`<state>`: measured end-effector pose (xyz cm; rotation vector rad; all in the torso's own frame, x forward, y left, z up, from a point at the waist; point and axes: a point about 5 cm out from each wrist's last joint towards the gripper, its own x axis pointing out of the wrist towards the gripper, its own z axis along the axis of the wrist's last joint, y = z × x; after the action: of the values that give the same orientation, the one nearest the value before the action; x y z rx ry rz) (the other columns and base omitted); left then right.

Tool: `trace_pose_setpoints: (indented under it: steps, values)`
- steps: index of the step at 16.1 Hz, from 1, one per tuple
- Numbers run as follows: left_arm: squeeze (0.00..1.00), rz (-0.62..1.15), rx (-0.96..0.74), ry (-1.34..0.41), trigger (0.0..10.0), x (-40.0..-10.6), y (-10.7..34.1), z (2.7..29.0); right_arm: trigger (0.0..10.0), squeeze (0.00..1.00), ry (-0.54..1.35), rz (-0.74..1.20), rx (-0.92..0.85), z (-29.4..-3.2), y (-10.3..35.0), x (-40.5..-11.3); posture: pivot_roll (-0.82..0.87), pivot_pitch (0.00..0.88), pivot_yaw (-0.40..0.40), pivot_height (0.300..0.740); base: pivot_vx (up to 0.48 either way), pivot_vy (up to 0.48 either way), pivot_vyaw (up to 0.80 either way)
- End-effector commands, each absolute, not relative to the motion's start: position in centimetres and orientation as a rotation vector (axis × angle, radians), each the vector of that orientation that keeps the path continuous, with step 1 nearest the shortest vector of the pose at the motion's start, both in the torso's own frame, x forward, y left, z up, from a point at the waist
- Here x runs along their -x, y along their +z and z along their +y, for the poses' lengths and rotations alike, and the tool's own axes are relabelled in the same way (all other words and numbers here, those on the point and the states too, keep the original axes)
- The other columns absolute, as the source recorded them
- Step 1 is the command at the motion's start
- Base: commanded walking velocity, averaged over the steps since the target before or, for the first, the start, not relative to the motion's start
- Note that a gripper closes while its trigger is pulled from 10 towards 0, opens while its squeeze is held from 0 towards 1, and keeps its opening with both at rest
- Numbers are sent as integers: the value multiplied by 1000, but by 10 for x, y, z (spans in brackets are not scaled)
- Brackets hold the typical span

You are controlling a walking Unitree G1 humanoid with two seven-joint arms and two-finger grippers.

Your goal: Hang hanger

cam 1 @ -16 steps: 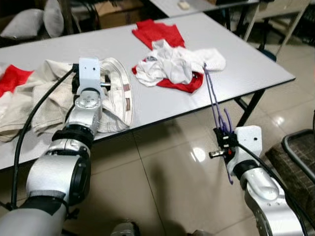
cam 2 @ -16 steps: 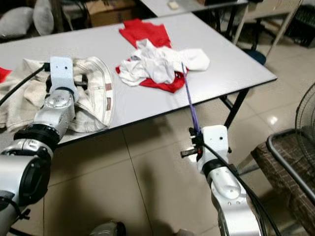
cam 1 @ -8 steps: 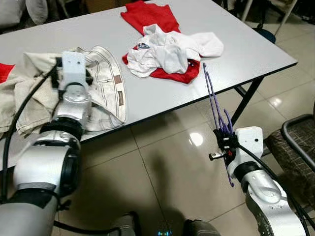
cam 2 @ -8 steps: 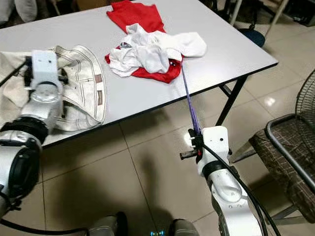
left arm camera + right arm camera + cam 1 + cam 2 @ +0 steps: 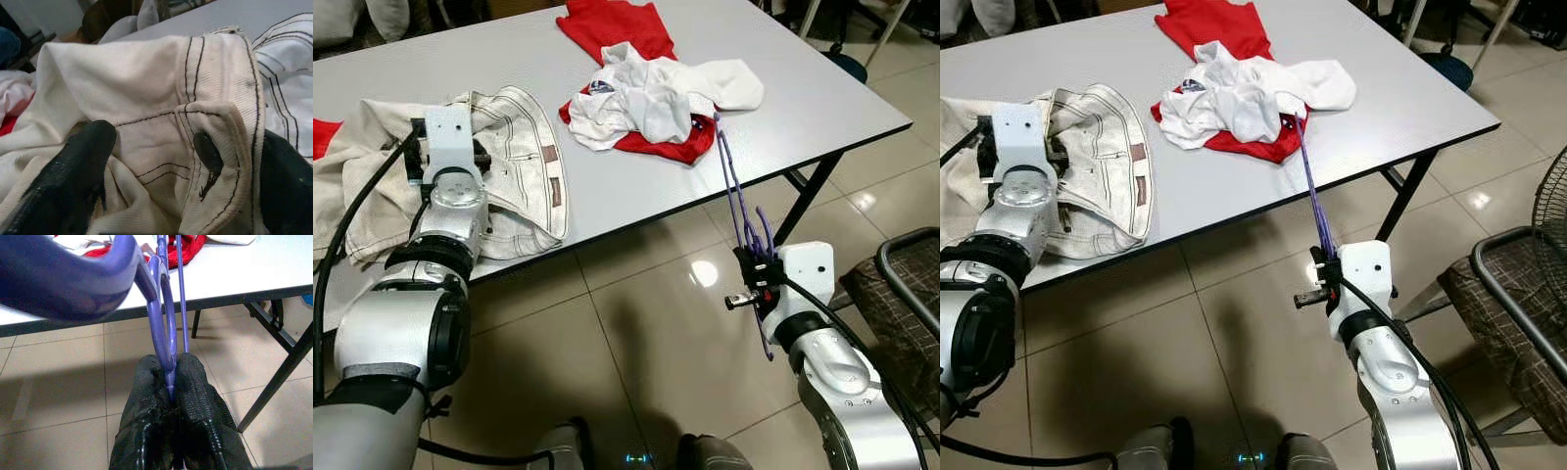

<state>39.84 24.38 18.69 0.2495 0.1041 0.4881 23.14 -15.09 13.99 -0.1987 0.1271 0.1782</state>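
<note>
Right tool [image 5: 171, 396] still clamps purple hanger [image 5: 736, 201]; camera shifted.

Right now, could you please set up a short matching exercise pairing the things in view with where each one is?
Things:
1. purple hanger
2. cream trousers
3. white garment
4. left gripper

Places:
A. atop the red shirt
B. clamped in the right gripper
C. open around the trouser waistband
D. spread on the table, left side

Pairs: 1-B, 2-D, 3-A, 4-C

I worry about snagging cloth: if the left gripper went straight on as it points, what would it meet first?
Most likely the cream trousers: the left gripper has its fingers open around a bunched fold of them.
</note>
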Motion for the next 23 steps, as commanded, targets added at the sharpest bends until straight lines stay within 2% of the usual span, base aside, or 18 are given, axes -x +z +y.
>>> trace_pose_setpoints:
  steps: [1, 15, 22, 23]
  values:
    - [0, 146, -229, 494, 0, -396, 180, 247, 10000, 0, 170, 161, 194, -152, 134, -229, -131, 194, 70, 740, 0, 0, 0]
    - [0, 170, -96, 481, 0, -395, 170, 241, 10000, 0, 161, 160, 190, -152, 130, -236, -108, 143, 79, 740, 0, 0, 0]
    - [0, 129, 6, 420, 0, -400, 174, 223, 10000, 0, 161, 135, 193, -155, 131, -249, -93, 97, 68, 740, 0, 0, 0]
    - [0, 118, 64, 401, 0, -402, 175, 218, 10000, 0, 157, 133, 193, -157, 131, -251, -91, 79, 66, 740, 0, 0, 0]
